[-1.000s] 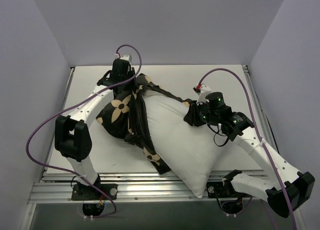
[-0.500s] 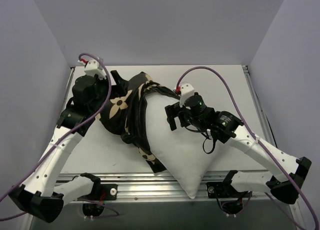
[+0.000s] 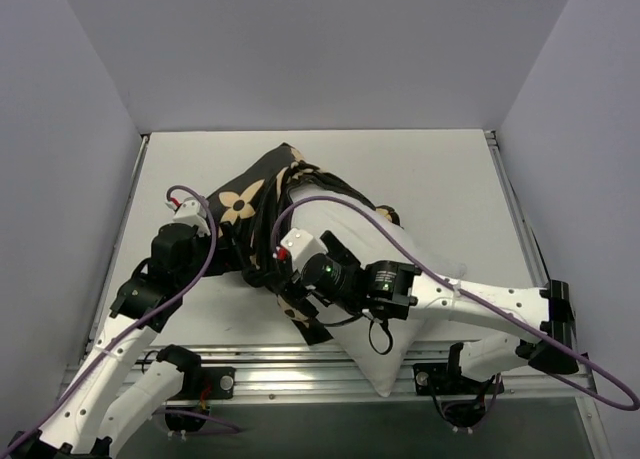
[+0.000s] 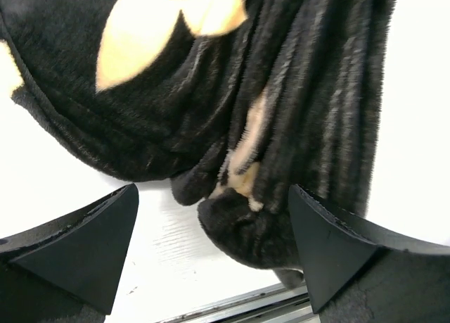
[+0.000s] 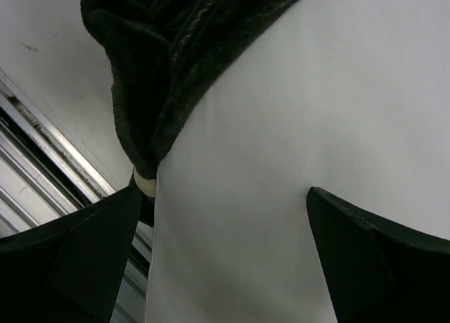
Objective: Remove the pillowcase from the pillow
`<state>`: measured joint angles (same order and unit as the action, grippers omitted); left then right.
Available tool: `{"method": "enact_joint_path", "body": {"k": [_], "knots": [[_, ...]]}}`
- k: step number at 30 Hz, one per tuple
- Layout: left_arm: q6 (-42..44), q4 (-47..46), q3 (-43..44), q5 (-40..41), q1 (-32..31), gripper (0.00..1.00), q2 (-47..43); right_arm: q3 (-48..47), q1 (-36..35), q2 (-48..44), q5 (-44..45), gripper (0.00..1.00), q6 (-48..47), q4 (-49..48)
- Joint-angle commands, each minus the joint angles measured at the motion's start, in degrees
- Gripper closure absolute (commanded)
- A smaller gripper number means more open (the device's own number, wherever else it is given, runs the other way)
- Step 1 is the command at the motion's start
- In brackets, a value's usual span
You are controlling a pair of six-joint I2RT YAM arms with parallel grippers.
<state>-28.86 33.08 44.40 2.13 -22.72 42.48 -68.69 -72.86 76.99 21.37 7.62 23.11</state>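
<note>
The black pillowcase (image 3: 258,191) with tan motifs lies bunched over the far-left end of the white pillow (image 3: 350,224), which runs diagonally toward the near edge. My left gripper (image 3: 230,247) is open at the bunch's near-left side. In the left wrist view a thick black fold of pillowcase (image 4: 246,224) sits between its fingers (image 4: 77,245), ungripped. My right gripper (image 3: 272,277) reaches across the pillow to the pillowcase's near edge. It is open, straddling bare pillow (image 5: 281,161), with the black pillowcase hem (image 5: 162,77) just beyond its left finger (image 5: 84,252).
The white table (image 3: 440,179) is boxed in by pale walls at the left, back and right. An aluminium rail (image 3: 300,379) runs along the near edge, close under both grippers. Purple cables (image 3: 330,201) loop over the pillow.
Both grippers have opened and let go of the pillowcase. Both arms have drawn back from the far side toward the near edge, the right one swinging left across the pillow.
</note>
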Motion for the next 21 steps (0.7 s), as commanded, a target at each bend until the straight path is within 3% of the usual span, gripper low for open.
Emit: {"method": "enact_joint_path", "body": {"k": [1, 10, 11, 13, 14, 16, 17, 18, 21], "knots": [[-1.3, -1.0, -0.8, -2.1, 0.0, 0.04, -1.4, 1.8, -2.2, 2.4, 3.2, 0.0, 1.0, 0.8], [-3.6, -3.3, -3.4, -4.9, 0.0, 0.04, -0.5, 8.3, 1.7, 12.3, 12.8, 0.0, 5.5, -1.6], [-3.7, -3.5, -3.4, -5.1, 0.0, 0.04, 0.0, 8.5, 3.1, 12.6, 13.0, 0.05, 5.5, -2.1], [-4.4, -4.7, -3.5, -5.8, -0.1, 0.04, 0.6, 8.9, 4.4, 12.6, 12.3, 0.2, 4.9, -4.1], [-4.5, -5.2, -3.6, -6.7, -0.2, 0.04, 1.4, 9.1, 5.8, 12.4, 11.5, 0.44, 4.1, -4.9], [-5.0, -7.0, -3.5, -7.7, -0.4, 0.04, 2.3, 9.7, 7.1, 11.3, 8.2, 0.72, 3.2, -7.4], [-5.1, -7.7, -3.6, -8.5, -0.7, 0.04, 3.2, 10.1, 8.1, 10.7, 6.9, 0.93, 2.5, -9.3], [-5.2, -9.2, -3.6, -8.8, -0.9, 0.04, 3.7, 10.5, 8.5, 9.3, 5.5, 1.0, 2.1, -10.1], [-5.6, -12.8, -3.7, -10.1, -2.3, 0.04, 5.9, 11.7, 9.0, 6.6, 1.9, 1.0, 1.3, -12.7]]}}
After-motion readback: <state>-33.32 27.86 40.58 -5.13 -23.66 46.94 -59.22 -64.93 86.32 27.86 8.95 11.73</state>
